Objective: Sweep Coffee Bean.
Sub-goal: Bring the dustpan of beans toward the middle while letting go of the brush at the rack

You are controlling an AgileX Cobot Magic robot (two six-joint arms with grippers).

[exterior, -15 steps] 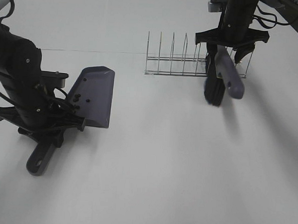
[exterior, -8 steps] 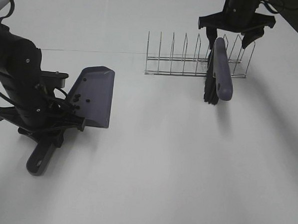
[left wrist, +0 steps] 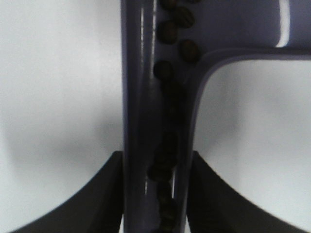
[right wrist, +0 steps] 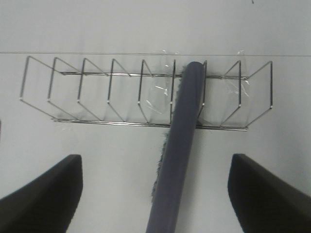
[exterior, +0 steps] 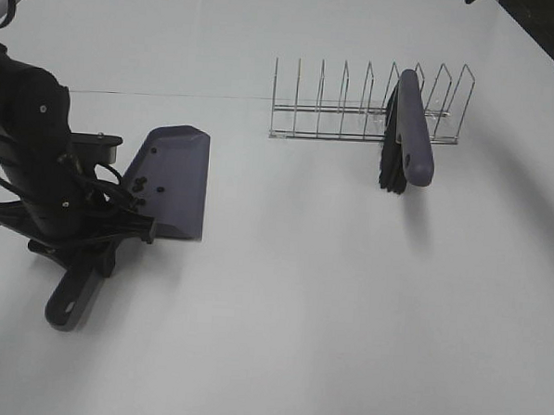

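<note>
The grey-purple dustpan lies flat at the left. My left gripper is shut on its handle. Several dark coffee beans sit in the pan near the handle end. In the left wrist view, beans line the handle channel between my fingers. The brush leans in the wire rack, bristles down on the table. My right gripper is wide open above the brush handle, not touching it, and is almost out of the exterior view.
The wire rack stands at the back right with several open slots left of the brush. White table spreads across the front and middle. A seam line crosses the table behind the dustpan.
My right gripper has let go of the brush and pulled up and back, out of the top of the view. The brush now rests in the rack. My left arm and dustpan rose slightly.
</note>
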